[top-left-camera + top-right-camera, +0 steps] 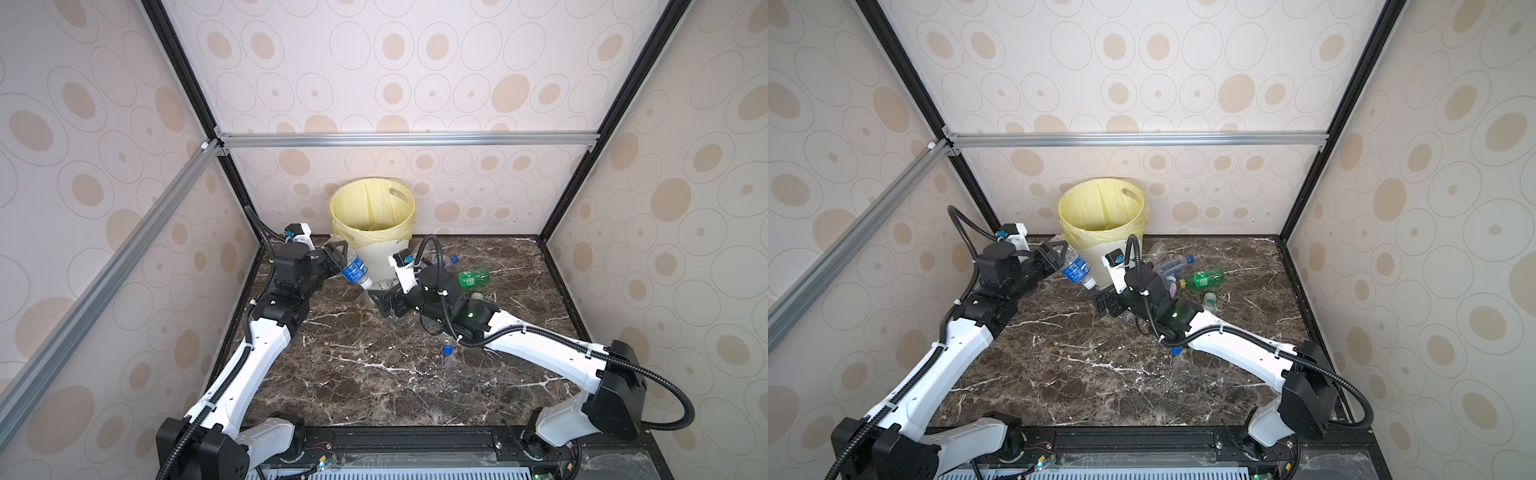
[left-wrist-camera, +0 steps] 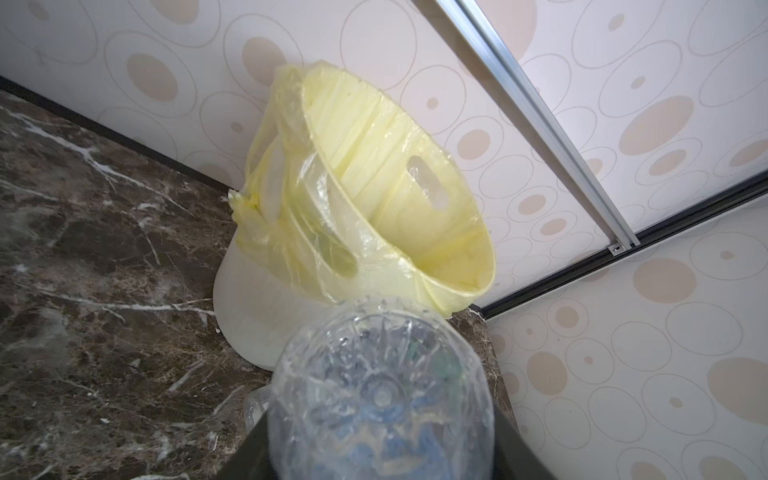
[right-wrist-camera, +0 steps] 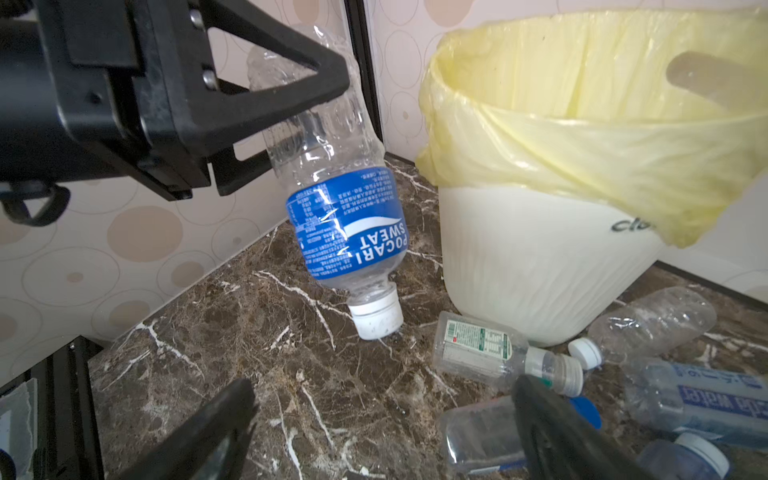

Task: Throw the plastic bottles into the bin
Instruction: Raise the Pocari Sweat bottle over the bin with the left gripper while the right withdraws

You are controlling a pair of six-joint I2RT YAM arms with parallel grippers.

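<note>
The ribbed clear base of a Pocari Sweat bottle (image 2: pixel 380 390) fills the bottom centre of the left wrist view, right up against the lens. The left claw (image 1: pixel 340 257) is clenched on this bottle's upper body. One black finger (image 3: pixel 291 91) crosses its front and the other sits behind it. The bottle hangs upside down and tilted, with its blue label in the middle and its white cap pointing down. It is outside the bin (image 1: pixel 386 257), just beside the bin's wall on the left-arm side and below the rim.

The right claw (image 3: pixel 382 428) is released and grasps nothing, its two dark fingers spread wide. It hovers low over the bench (image 1: pixel 374 374) in front of the bin's foot.

A clear bottle with a white-and-green label (image 3: pixel 478 347) lies at the bin's foot. Next to it, against the bin's base, lies a crumpled clear bottle with a white cap (image 3: pixel 652 324). A blue-labelled water bottle (image 3: pixel 698 399) lies just beyond those, and a blue-capped bottle (image 3: pixel 478 432) is partly hidden behind one right finger.

A green bottle (image 1: pixel 473 277) lies on its side further out from the bin, on the right-arm side. Another blue-capped bottle (image 1: pixel 447 351) shows under the right forearm, well away from the bin.

The bin itself stands against the back wall, and a pale yellow bag (image 3: pixel 582 137) is folded over its rim.
</note>
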